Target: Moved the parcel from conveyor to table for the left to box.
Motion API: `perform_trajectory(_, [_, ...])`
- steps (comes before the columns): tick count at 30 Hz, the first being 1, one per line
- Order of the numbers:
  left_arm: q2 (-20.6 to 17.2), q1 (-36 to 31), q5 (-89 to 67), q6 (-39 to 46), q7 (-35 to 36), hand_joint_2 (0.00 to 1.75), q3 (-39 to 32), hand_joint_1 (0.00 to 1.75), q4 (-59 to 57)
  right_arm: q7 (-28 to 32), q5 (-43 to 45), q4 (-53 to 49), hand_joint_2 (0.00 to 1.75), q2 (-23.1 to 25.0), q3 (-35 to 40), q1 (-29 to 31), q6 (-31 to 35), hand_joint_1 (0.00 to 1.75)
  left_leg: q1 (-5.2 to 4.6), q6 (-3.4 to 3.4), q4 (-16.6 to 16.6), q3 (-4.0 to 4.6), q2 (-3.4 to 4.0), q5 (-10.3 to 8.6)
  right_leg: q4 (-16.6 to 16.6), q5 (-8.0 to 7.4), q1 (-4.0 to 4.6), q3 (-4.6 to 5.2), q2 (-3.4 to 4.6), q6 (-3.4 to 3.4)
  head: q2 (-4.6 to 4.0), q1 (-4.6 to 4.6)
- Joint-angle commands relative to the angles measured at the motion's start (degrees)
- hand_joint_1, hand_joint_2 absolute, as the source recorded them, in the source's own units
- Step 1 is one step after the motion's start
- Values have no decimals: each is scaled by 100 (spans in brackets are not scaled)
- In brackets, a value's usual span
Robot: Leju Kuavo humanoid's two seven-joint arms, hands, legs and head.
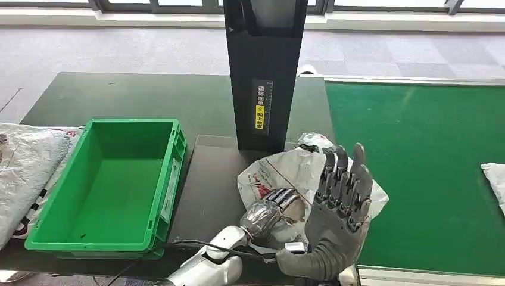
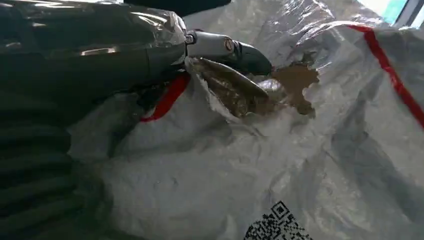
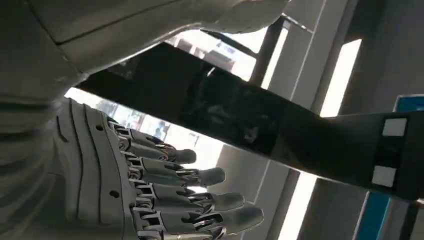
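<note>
White parcel (image 1: 292, 170): plastic mailer on dark table (image 1: 208, 196), by scanner post (image 1: 262, 77), betw conveyor (image 1: 417, 161) & green bin (image 1: 113, 179).
L hand (image 1: 271, 211): fingers (image 2: 227, 50) grasping bag film; prob. to carry it binward.
R hand (image 1: 339, 205): released, fingers straight, holds nothing; likely clearing way.
Bin: sits on L-hand side, w/in reach.

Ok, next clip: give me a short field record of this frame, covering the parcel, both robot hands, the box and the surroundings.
parcel: white plastic bag with red print, on the dark table by the black post; torn spot seen from the left wrist
left robot hand: on the parcel, fingers gripping its wrapping
right robot hand: raised beside the parcel, fingers straight, holding nothing
box: green crate, empty, left of the parcel
conveyor: green belt, another white bag at its right edge
</note>
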State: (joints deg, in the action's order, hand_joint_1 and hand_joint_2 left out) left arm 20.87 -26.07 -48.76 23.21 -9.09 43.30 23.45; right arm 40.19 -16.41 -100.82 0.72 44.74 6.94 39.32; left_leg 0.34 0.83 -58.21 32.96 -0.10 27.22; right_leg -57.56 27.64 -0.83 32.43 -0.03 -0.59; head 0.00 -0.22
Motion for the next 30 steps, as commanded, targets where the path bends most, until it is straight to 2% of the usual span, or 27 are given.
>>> perform_trajectory(1, [-200, -110, -80, -221, -50, 175, 467, 0, -704, -19, 219, 665, 175, -361, 623, 736, 68, 0, 3, -1, 22, -24, 23, -8, 25, -16, 5, -18, 21, 6, 0, 0])
perform_trajectory(10, [-192, -102, -112, -251, -55, 175, 477, 0, -707, -19, 204, 667, 175, -343, 597, 738, 68, 0, 3, -1, 15, -32, 10, -7, 17, -12, 3, -35, 8, 3, 0, 0])
perform_trajectory(11, [-218, -54, -36, 88, -408, 175, 334, 175, -522, -19, 78, 617, 175, -305, 436, 589, 68, 0, 2, 0, 10, -33, 5, -4, 11, -8, 2, -38, 4, 2, 0, 0])
perform_trajectory(13, [-214, -91, 49, 220, -503, 175, 223, 175, -476, -19, 9, 529, 175, -329, 423, 468, 68, 0, 4, 0, 17, -37, 6, -9, 20, -14, 4, -42, 4, 4, 0, 0])
perform_trajectory(16, [-267, -30, 433, 854, -1075, 175, -249, 175, -219, -19, 43, 512, 175, -385, 386, 375, 68, 0, 4, 0, 12, -37, -1, -8, 15, -10, 3, -42, -3, 3, 0, 2])
perform_trajectory(22, [-267, -30, 433, 854, -1075, 175, -249, 175, -219, -19, 43, 512, 175, -385, 386, 375, 68, 0, 3, 3, 11, -34, -2, -9, 13, -9, 3, -37, -4, 4, 0, 2])
perform_trajectory(26, [-285, 0, 890, 1215, -1695, 175, -746, 175, 40, -19, 23, 514, 175, -384, 297, 270, 68, 0, 3, 3, 12, -32, 0, -9, 15, -10, 4, -34, -1, 3, 0, 2])
perform_trajectory(30, [-285, 0, 890, 1215, -1695, 175, -746, 175, 40, -19, 23, 514, 175, -384, 297, 270, 68, 0, 4, 2, 17, -31, 0, -13, 20, -14, 4, -33, -2, 4, 0, 0])
